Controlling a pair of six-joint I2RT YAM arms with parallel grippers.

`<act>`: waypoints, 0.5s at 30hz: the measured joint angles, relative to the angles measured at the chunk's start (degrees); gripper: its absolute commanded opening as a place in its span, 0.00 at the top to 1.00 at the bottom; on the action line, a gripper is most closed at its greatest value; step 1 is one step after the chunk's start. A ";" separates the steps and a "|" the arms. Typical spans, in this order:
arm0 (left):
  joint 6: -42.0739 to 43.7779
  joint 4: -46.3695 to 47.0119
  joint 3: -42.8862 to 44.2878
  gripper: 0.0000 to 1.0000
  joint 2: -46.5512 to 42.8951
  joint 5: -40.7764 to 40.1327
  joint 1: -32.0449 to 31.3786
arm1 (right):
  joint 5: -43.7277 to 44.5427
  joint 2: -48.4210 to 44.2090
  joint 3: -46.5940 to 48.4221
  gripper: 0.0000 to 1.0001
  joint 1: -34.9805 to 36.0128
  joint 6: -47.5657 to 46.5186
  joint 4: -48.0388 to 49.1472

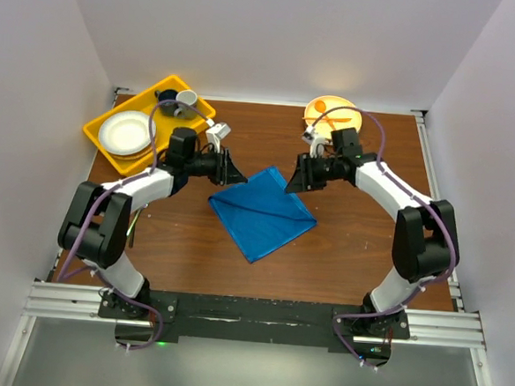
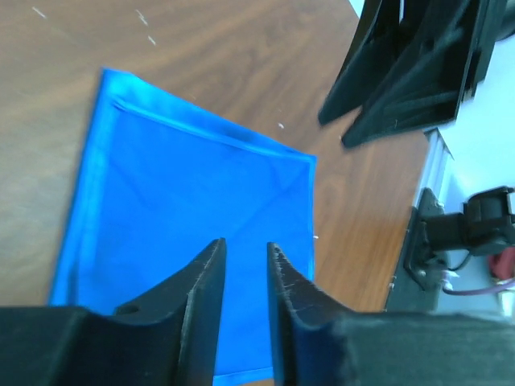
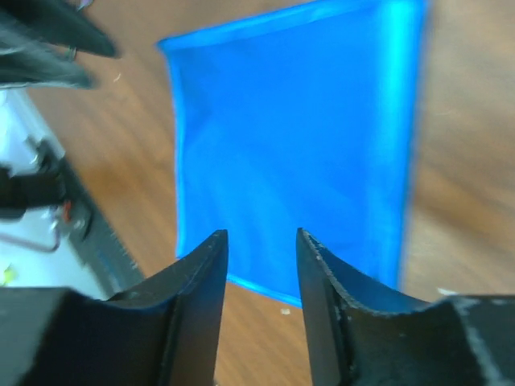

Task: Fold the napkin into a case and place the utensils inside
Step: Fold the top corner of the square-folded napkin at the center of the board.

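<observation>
The bright blue napkin (image 1: 261, 213) lies flat on the wooden table (image 1: 359, 253), a rough square turned corner-up like a diamond, with creases across it. My left gripper (image 1: 233, 169) hovers just off its upper left edge, jaws narrowly open and empty. My right gripper (image 1: 294, 180) hangs by the upper right corner, open and empty. The left wrist view shows the napkin (image 2: 193, 209) below my left gripper (image 2: 245, 245). The right wrist view shows the cloth (image 3: 290, 145) beyond my right gripper (image 3: 261, 235). The utensils are visible.
A yellow tray (image 1: 98, 133) at the back left holds a white plate (image 1: 126, 132) and a cup (image 1: 186, 98). A yellow plate (image 1: 347, 120) with orange plastic cutlery sits at the back right. White walls enclose the table.
</observation>
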 measured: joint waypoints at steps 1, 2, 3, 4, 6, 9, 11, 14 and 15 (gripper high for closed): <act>-0.90 0.70 -0.28 0.76 0.63 0.04 -0.57 | -0.94 0.09 -1.03 0.62 1.14 0.70 0.55; -2.01 1.81 -0.61 0.77 1.55 0.04 -1.29 | -1.84 0.26 -2.01 0.62 2.14 1.73 1.14; -3.23 2.58 -0.76 0.78 2.47 0.04 -1.86 | -2.51 0.52 -2.73 0.62 2.89 2.60 1.68; -4.20 3.50 -0.98 0.78 3.39 0.09 -2.27 | -3.52 1.16 -3.54 0.63 3.93 3.87 2.78; -6.14 5.05 -1.16 0.78 5.62 0.20 -3.23 | -4.92 3.06 -4.09 0.63 5.22 6.08 4.63; -8.52 7.23 -1.16 0.78 9.05 0.24 -4.04 | -6.73 6.80 -4.17 0.64 6.05 9.55 8.35; -9.86 8.13 -1.09 0.78 11.37 0.35 -4.37 | -7.48 9.01 -4.17 0.64 5.99 11.43 10.40; -11.41 8.70 -0.79 0.75 14.45 0.55 -4.42 | -8.52 11.82 -4.22 0.65 5.86 13.53 12.74; -11.87 8.85 -0.61 0.73 15.39 0.66 -4.42 | -8.81 12.39 -4.31 0.65 5.81 13.75 13.27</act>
